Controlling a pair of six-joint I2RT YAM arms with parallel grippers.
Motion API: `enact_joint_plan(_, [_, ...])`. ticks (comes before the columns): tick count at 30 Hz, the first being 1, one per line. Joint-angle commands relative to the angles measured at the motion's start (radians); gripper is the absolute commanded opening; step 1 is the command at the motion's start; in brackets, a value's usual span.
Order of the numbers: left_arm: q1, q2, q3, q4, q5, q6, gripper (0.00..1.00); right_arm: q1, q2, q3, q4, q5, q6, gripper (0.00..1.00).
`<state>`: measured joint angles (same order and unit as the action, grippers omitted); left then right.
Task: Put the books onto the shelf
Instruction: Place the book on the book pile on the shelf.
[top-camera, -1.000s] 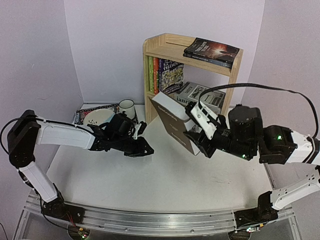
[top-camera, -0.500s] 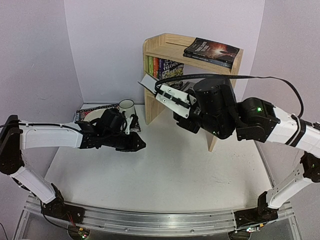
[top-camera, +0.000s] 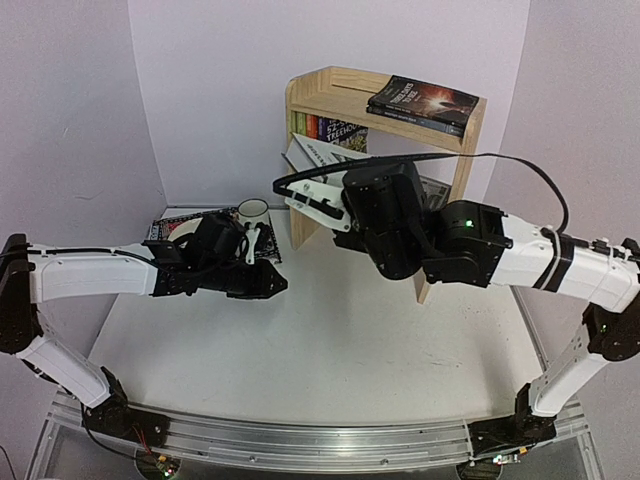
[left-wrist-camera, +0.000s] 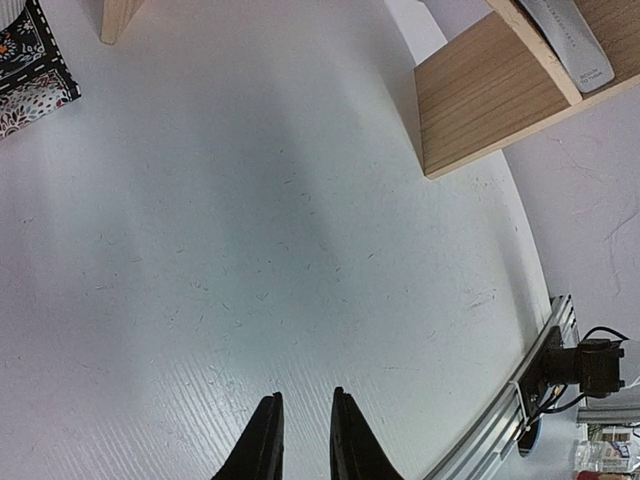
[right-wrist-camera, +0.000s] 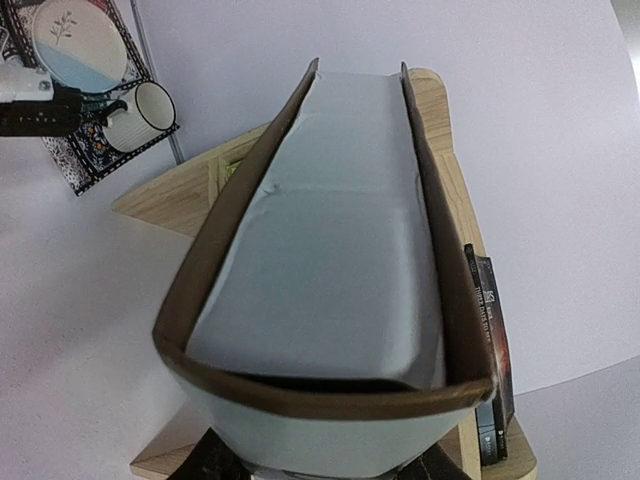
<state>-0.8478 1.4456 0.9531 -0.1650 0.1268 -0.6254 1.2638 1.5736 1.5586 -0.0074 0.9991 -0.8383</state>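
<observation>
One tabletop (top-camera: 330, 350): white; it carries the shelf (top-camera: 335, 98) at the far middle and a patterned mat (top-camera: 160, 228) with a mug (top-camera: 252, 212) at the back left.
Shelf front: its open side faces the arms.
Nearer arm: the right arm (top-camera: 480, 245), stretched across so that its wrist hangs just before the lower bay. The other arm is well apart from the shelf, off to the left.
Carried piece: the thick book (right-wrist-camera: 320, 270), with brown covers and a pale page block. It is held off the tabletop just in front of the lower bay and sits tilted in the overhead view.
Long axis: it runs straight out from the right hand (right-wrist-camera: 320, 455) toward the shelf. The curved spine seems to sit at the hand's end, with the open edge leading.
Already shelved: two dark books (top-camera: 422, 103) lie flat on the top board. The paperbacks (top-camera: 320, 127) stand upright at the left of the lower bay, and a grey book (left-wrist-camera: 565, 40) lies flat at its right.
Target gap: probably between the paperbacks and the grey book, though the arm hides most of it.
Right grip: clamped on both covers near the spine.
Left hand (left-wrist-camera: 303, 415): low over the tabletop beside the mug, its fingers almost together with a thin slit between them, holding nothing.
</observation>
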Motion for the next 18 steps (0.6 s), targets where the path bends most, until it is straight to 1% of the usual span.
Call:
enact_joint_plan(1, [0.006, -0.015, 0.013, -0.004, -0.017, 0.016, 0.18, -0.013, 0.034, 0.056, 0.087, 0.104, -0.063, 0.26])
enact_joint_plan(7, [0.005, -0.053, -0.007, -0.007, -0.036, 0.016, 0.19, -0.054, 0.105, 0.084, 0.098, 0.134, -0.094, 0.27])
enact_joint_plan(18, [0.009, -0.094, -0.036, -0.015, -0.053, 0.022, 0.19, -0.151, 0.258, 0.142, 0.121, 0.249, -0.104, 0.26])
